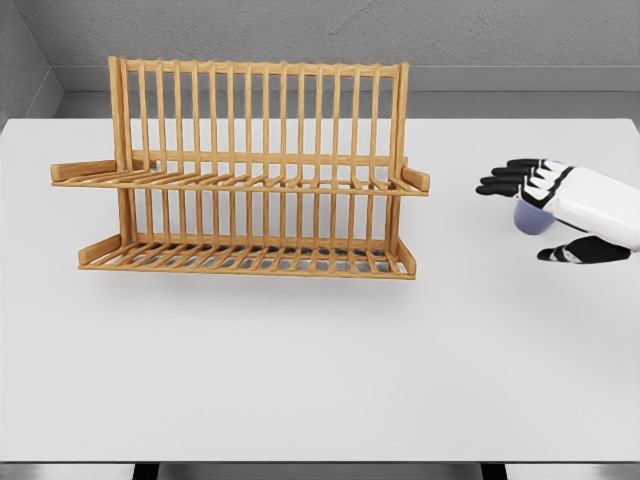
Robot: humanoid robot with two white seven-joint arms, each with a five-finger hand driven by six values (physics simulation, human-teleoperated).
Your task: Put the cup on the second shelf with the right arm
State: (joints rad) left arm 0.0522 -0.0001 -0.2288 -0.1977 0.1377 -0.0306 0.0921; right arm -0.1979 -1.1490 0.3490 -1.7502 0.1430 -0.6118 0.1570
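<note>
A wooden rack (250,170) with two slatted shelves stands on the white table (300,370), left of centre. Its upper shelf (240,182) and lower shelf (245,260) hold nothing. A small pale blue cup (533,219) sits at the right, mostly hidden behind my right hand (540,215). The hand comes in from the right edge with its black fingers (508,178) stretched out leftward above the cup and the thumb (575,252) below it. The fingers are spread, not curled around the cup. Whether the palm touches the cup cannot be told.
A grey wall runs behind the table's far edge. A stretch of bare tabletop separates the rack's right end (412,180) from the cup. The table's front edge (320,462) is at the bottom of the view.
</note>
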